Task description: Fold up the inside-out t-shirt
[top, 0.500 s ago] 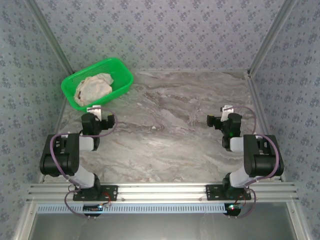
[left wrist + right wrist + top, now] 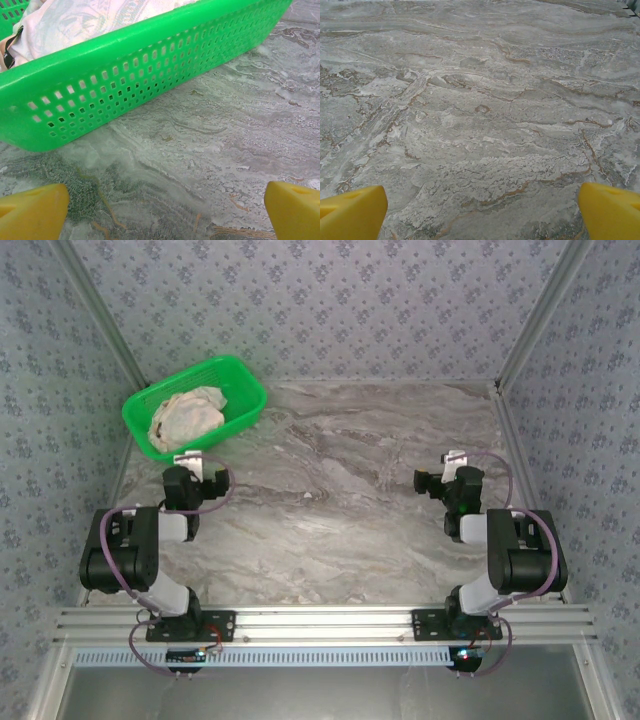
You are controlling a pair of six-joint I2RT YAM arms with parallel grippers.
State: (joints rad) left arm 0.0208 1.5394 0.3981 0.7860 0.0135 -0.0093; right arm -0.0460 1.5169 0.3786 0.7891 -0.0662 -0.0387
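Observation:
The t-shirt [image 2: 186,414] lies crumpled in a green basket [image 2: 243,379] at the back left of the table, its pale cream side outward with faint print. In the left wrist view the t-shirt [image 2: 82,17] bulges above the perforated basket wall [image 2: 150,65]. My left gripper [image 2: 190,459] hovers just in front of the basket, open, its yellow fingertips [image 2: 32,212] wide apart over bare table [image 2: 165,210]. My right gripper [image 2: 452,459] is far off on the right side, open above the marble surface [image 2: 482,210], with nothing between its fingertips [image 2: 612,212].
The grey marble-patterned tabletop [image 2: 350,500] stretches between the two arms. Patterned walls enclose the table at the back and sides, with metal posts in the corners. A metal rail [image 2: 320,620] runs along the near edge by the arm bases.

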